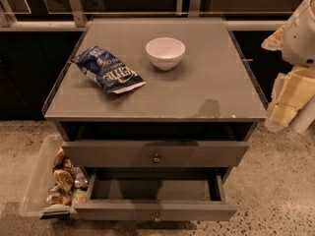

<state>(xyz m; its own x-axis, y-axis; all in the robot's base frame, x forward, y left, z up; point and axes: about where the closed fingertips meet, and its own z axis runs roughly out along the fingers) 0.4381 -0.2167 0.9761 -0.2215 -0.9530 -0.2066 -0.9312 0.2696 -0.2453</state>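
Pale end effector (288,100), fully open, hangs well right of the round white bowl (165,52); crumpled blue chip bag (109,70) lies left of it.

The chip bag (108,72) lies left on the cabinet (211,92), the bowl (165,52) toward its back, the gripper (288,100) off its right side, a bin (35,181) at its lower left.

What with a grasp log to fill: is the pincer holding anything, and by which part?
Nothing visibly: the pincer hangs right of the cabinet, apart from the chip bag and the bowl.
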